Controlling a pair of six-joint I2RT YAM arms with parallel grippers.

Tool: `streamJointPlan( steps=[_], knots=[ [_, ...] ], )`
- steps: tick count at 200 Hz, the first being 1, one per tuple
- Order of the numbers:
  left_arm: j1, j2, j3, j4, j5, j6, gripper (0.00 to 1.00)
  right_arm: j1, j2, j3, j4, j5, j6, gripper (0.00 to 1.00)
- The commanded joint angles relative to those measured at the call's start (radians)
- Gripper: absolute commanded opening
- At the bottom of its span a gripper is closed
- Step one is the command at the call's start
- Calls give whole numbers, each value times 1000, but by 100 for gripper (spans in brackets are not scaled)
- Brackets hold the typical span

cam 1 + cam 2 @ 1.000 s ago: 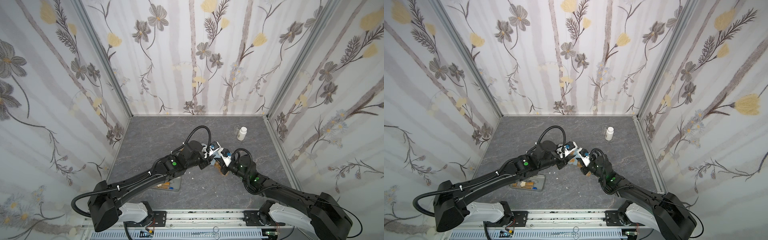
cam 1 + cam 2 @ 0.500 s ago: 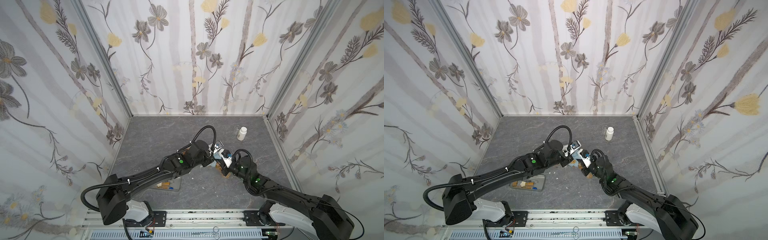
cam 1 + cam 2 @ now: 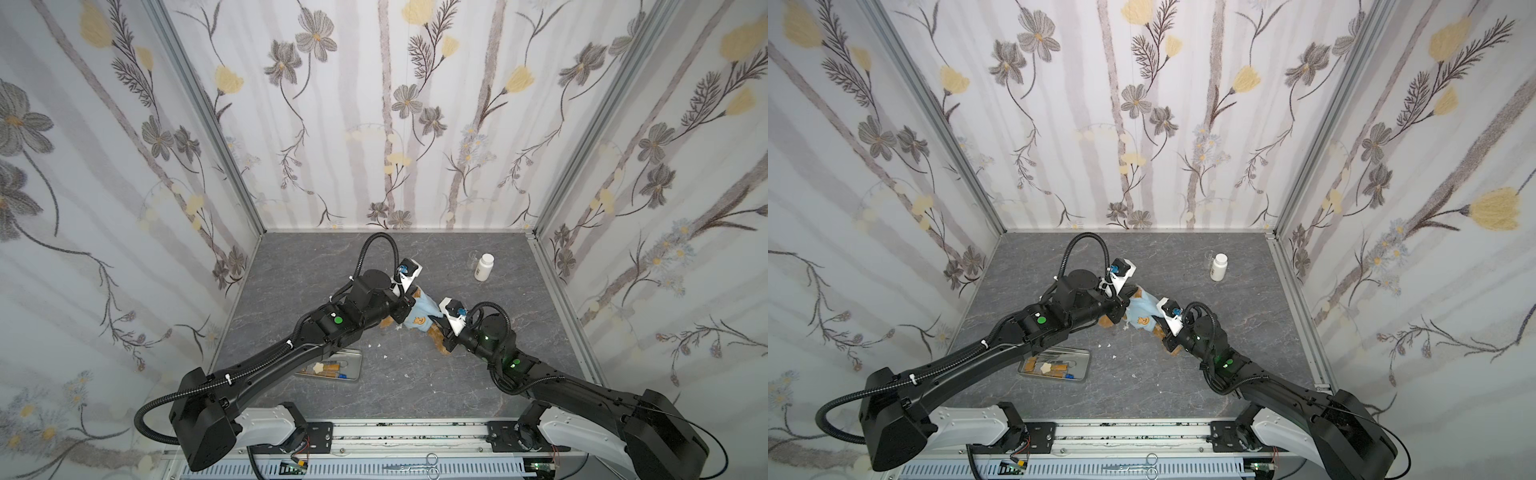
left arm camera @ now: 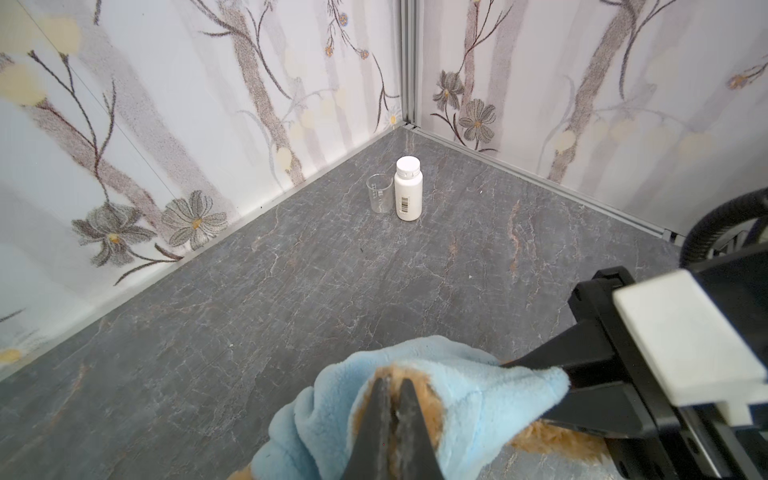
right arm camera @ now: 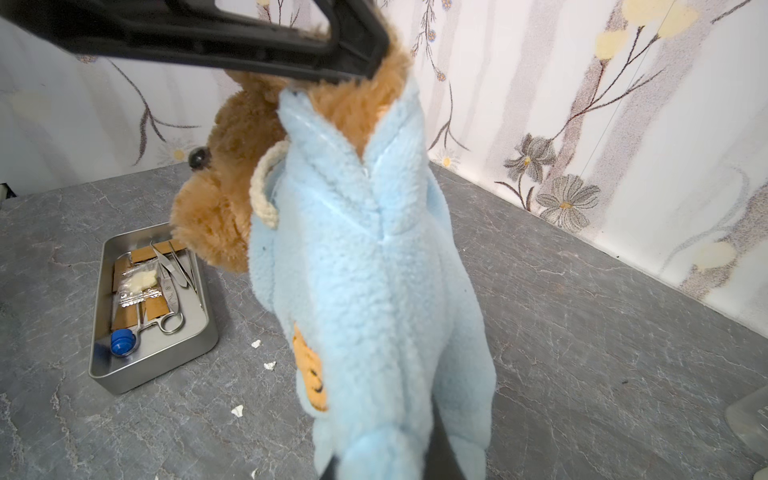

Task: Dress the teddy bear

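Teddy bear (image 5: 232, 166) slants head-left, feet-right; left jaws pinch its paw, right jaws its shirt (image 5: 374, 270).

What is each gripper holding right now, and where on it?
The left gripper pinches the teddy bear by brown fur poking from an opening of the light blue shirt; the right gripper clamps that shirt's lower edge.

no legible text (white bottle (image 4: 408, 189) bears a barcode)
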Motion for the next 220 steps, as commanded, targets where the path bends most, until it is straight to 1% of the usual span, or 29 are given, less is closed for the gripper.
streamJointPlan(
  steps=[1,16,42,51,61,72,97,124,138,184,194,213,220],
  knots=[
    [8,-29,-3,106,19,-55,0,6,9,11,-11,32,-6,0],
    [4,-37,-6,108,95,-33,0,8,11,20,-22,28,-8,0],
    [-34,-49,-25,105,132,61,0,8,23,36,-31,20,-3,0],
    [-39,-53,-26,98,175,78,0,7,35,46,-40,17,-2,0],
    [-41,-57,-27,101,228,75,0,7,47,58,-49,16,3,0],
    [-40,-51,-17,105,250,38,0,7,58,59,-49,15,6,0],
    [-23,-46,-1,127,234,-51,0,8,82,47,-29,18,6,0],
    [11,-58,-8,195,208,-172,0,11,110,44,-25,15,1,0],
    [26,-66,-11,202,170,-191,0,12,109,38,-20,11,-3,0],
    [57,-82,-39,207,117,-226,0,11,104,51,-49,6,-27,0],
    [65,-89,-47,208,86,-241,0,12,104,53,-56,11,-31,0],
    [73,-99,-58,210,69,-258,0,12,105,57,-63,23,-31,0],
    [73,-98,-60,211,94,-254,0,12,108,62,-69,22,-30,0]
  ],
)
